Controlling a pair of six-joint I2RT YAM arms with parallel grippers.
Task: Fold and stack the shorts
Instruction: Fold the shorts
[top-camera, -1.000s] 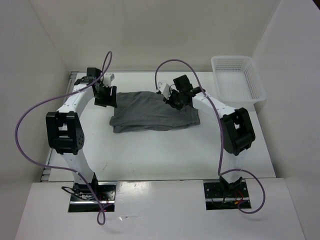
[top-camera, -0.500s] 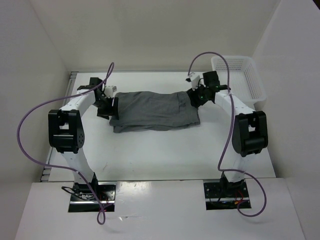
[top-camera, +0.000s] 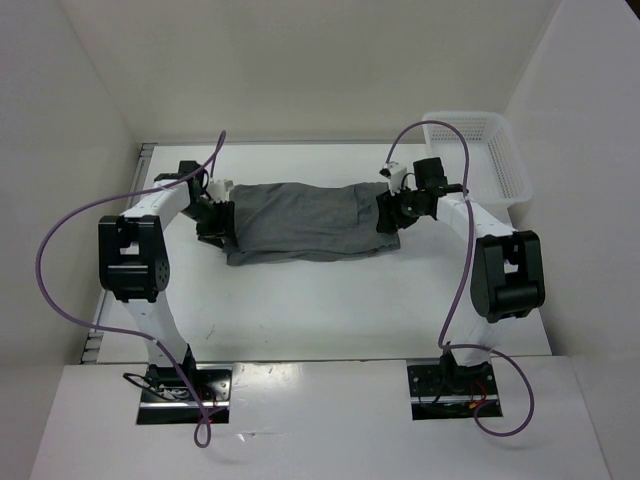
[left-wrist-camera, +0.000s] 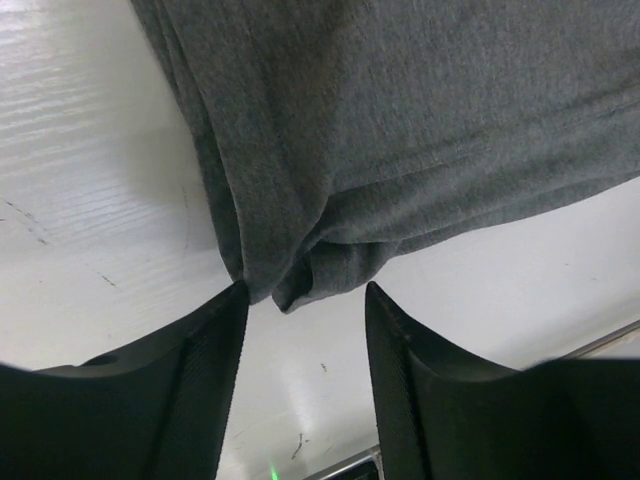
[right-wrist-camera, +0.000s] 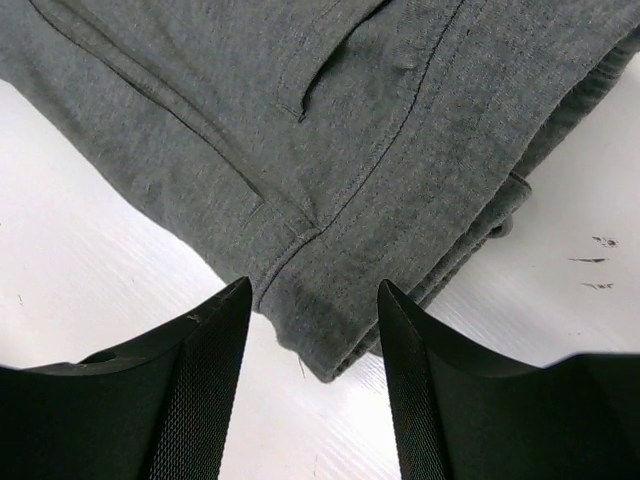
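The grey shorts (top-camera: 305, 220) lie folded flat on the white table, stretched left to right between the two arms. My left gripper (top-camera: 215, 212) hovers at their left end, jaws open, and a bunched fabric corner (left-wrist-camera: 300, 280) sits just ahead of its tips with nothing clamped. At the right end my right gripper (top-camera: 392, 212) stands open over the waistband corner (right-wrist-camera: 330, 330); a pocket slit (right-wrist-camera: 320, 80) and seams show in that wrist view. The cloth lies below the open jaws, not pinched.
A white mesh basket (top-camera: 478, 155) stands at the back right of the table, beyond the right arm. White walls close in the back and both sides. Purple cables loop above both arms.
The right gripper swung from just right of the middle of the shorts out to their right end and opened. The shorts still lie spread about as wide as before. The left gripper shifted slightly down along the left edge.
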